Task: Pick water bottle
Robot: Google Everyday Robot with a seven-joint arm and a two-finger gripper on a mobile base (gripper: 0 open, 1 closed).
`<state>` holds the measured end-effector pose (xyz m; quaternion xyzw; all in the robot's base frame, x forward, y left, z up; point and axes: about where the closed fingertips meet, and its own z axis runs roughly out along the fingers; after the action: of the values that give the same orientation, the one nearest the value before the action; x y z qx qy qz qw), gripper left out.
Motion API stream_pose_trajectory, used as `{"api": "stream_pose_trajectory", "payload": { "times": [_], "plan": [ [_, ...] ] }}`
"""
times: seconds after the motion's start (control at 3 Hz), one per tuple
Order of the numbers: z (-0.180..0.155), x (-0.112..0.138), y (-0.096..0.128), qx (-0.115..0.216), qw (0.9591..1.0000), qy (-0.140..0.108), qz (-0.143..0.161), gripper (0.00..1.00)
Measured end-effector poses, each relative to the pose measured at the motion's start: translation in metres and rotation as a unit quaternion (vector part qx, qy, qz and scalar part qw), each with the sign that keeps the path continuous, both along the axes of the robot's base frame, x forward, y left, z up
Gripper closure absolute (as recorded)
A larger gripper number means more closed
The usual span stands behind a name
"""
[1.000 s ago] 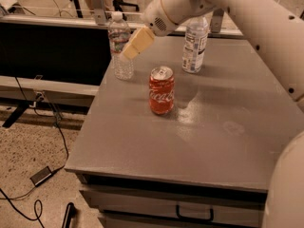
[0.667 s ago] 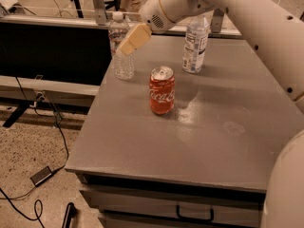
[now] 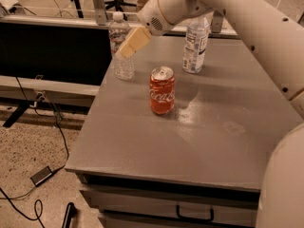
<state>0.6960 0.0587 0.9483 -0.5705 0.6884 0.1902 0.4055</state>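
The water bottle (image 3: 122, 61) is clear ribbed plastic with a white cap. It stands upright near the far left edge of the grey table (image 3: 142, 141). My gripper (image 3: 129, 45) comes in from the upper right on the white arm. Its tan end lies against the bottle's upper right side and covers part of it. The bottle still stands on the table.
A red Coca-Cola can (image 3: 162, 90) stands in the middle of the table, just right of and nearer than the water bottle. A second bottle with a large white wrap label (image 3: 195, 44) stands at the back. A black panel (image 3: 52, 51) and floor cables (image 3: 42, 175) are to the left.
My gripper has moved slightly left, closer against the water bottle. The bottle, the can and the other bottle have not moved.
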Motion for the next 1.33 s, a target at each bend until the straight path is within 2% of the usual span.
{"api": "stream_pose_trajectory", "payload": {
  "times": [0.67,1.0,1.33],
  "plan": [
    [-0.026,-0.001,0.026,0.029,0.9990,0.025,0.023,0.00],
    [-0.032,-0.002,0.035,0.046,0.9977,0.032,0.038,0.16],
    [-0.035,-0.002,0.039,0.056,0.9970,0.037,0.039,0.40]
  ]
}}
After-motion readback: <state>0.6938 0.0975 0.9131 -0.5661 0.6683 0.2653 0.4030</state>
